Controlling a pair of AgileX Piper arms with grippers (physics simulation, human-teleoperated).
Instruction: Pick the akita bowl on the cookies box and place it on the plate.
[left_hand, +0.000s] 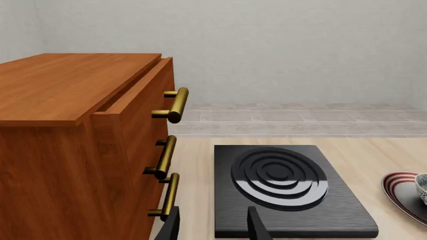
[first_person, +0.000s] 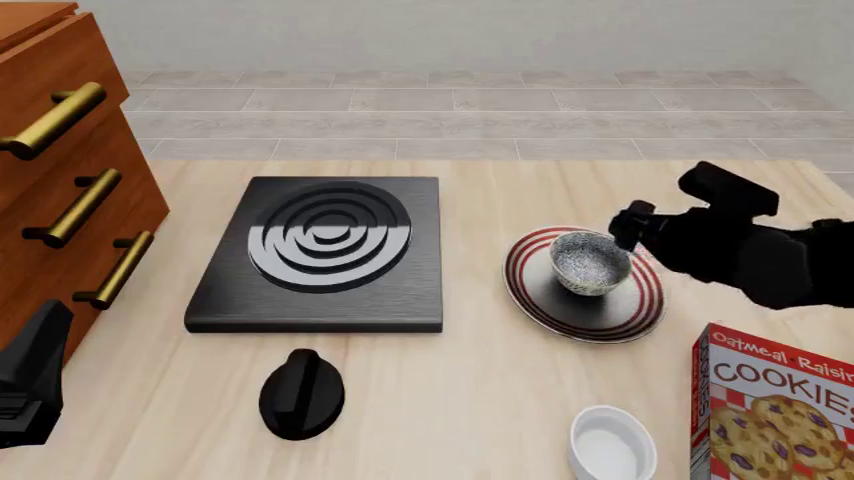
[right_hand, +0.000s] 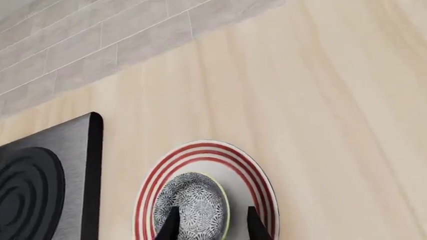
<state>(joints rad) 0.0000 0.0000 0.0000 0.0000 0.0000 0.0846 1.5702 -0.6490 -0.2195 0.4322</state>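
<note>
The speckled akita bowl (first_person: 590, 262) stands upright on the red-ringed plate (first_person: 534, 295), right of the stove. My right gripper (first_person: 625, 230) hovers at the bowl's right rim. In the right wrist view the akita bowl (right_hand: 191, 202) sits inside the plate (right_hand: 257, 185), and the right gripper (right_hand: 212, 227) is open, one finger over the bowl and the other outside its rim. The red cookies box (first_person: 781, 405) stands at the near right with nothing on top. My left gripper (left_hand: 212, 227) is open and empty beside the cabinet, far from the bowl.
A black stove (first_person: 320, 252) lies mid-table, with a black knob (first_person: 302, 393) in front of it. A wooden drawer cabinet (first_person: 60, 170) with brass handles fills the left side. A plain white bowl (first_person: 611, 443) sits next to the cookies box.
</note>
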